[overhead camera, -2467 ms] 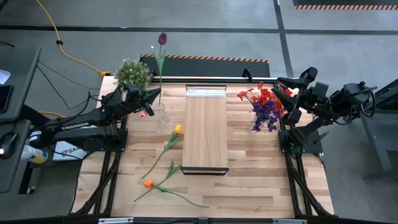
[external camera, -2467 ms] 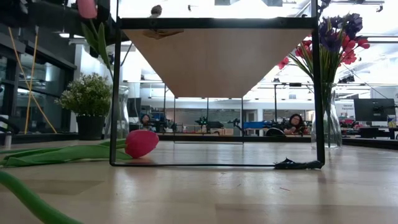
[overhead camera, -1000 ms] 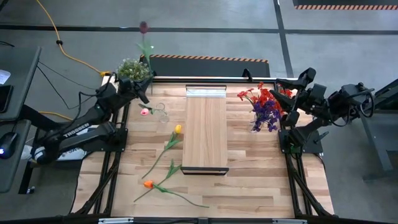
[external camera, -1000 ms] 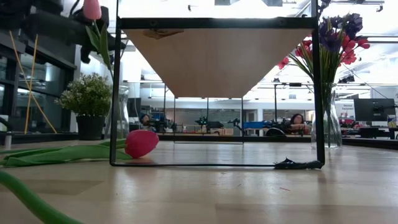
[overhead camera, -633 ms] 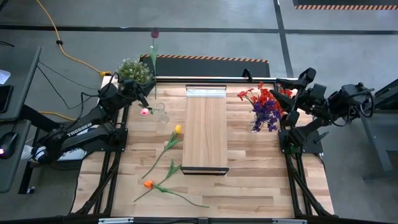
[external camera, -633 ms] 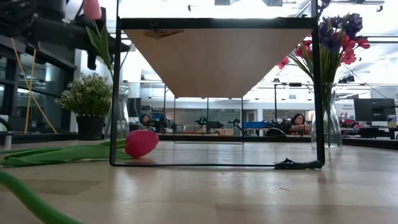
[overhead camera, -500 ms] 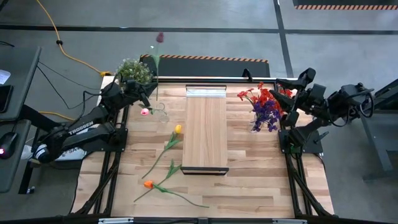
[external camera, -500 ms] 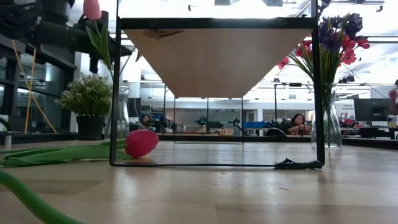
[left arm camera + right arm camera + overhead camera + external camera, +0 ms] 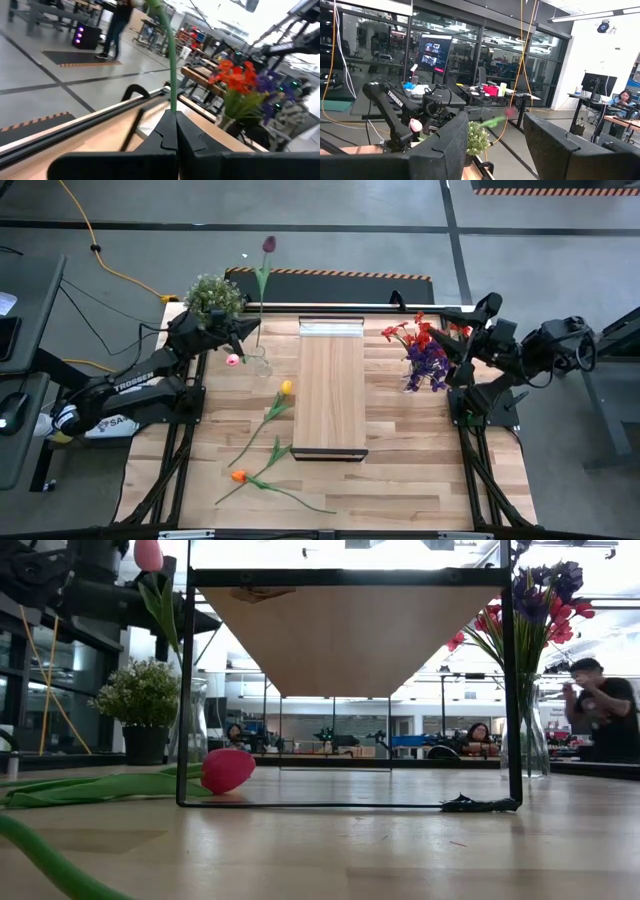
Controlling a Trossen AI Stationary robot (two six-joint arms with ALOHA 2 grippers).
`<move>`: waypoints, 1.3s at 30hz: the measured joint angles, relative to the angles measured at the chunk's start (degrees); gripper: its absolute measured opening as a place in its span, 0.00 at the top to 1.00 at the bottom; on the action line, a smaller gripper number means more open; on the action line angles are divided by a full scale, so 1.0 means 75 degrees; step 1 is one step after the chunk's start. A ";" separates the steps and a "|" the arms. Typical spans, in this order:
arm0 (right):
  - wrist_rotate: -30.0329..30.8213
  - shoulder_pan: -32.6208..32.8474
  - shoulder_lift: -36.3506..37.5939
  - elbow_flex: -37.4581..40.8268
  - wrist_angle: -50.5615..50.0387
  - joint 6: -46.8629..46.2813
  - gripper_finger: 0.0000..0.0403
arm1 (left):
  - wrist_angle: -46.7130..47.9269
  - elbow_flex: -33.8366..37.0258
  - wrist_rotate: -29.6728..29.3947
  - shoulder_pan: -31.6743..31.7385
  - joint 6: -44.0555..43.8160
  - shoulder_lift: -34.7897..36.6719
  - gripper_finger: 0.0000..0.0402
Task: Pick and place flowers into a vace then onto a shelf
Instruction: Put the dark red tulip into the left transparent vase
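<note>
A: The maroon flower (image 9: pixel 167 60) in the left wrist view?
B: Its head is cut off at twelve o'clock.
A: And the vase (image 9: pixel 257 360) overhead?
B: Small, but clear enough to make out.

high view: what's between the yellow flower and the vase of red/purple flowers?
The shelf, running lengthwise between the yellow flower and the vase of red/purple flowers; seen in the high view.

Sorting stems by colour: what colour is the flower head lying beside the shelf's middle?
Yellow flower head, clearest in the high view.

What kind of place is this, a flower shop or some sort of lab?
Most likely a robotics lab or workshop: a bare concrete floor with hazard-striped mats, desks with monitors behind glass, and robot arms at a wooden table.
</note>
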State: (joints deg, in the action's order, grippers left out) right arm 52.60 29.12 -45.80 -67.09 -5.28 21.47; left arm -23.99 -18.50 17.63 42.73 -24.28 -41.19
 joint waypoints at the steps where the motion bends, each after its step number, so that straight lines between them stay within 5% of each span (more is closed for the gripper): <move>1: 0.0000 0.0001 0.0000 0.0000 0.0000 0.0004 0.55 | 0.0000 0.0000 -0.0034 -0.0104 0.0005 0.0000 0.95; 13: -0.0003 0.0003 0.0000 0.0000 0.0000 0.0055 0.55 | -0.0659 0.0687 -0.1394 -0.1112 0.0269 0.0142 0.95; 39: -0.0032 0.0003 0.0000 0.0000 0.0006 0.0368 0.55 | -0.0860 0.0804 -0.1700 -0.1100 0.1887 0.0125 0.95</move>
State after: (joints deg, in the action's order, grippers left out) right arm 52.36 29.15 -45.80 -67.09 -5.23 24.24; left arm -30.44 -12.47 4.88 34.48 -10.12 -40.25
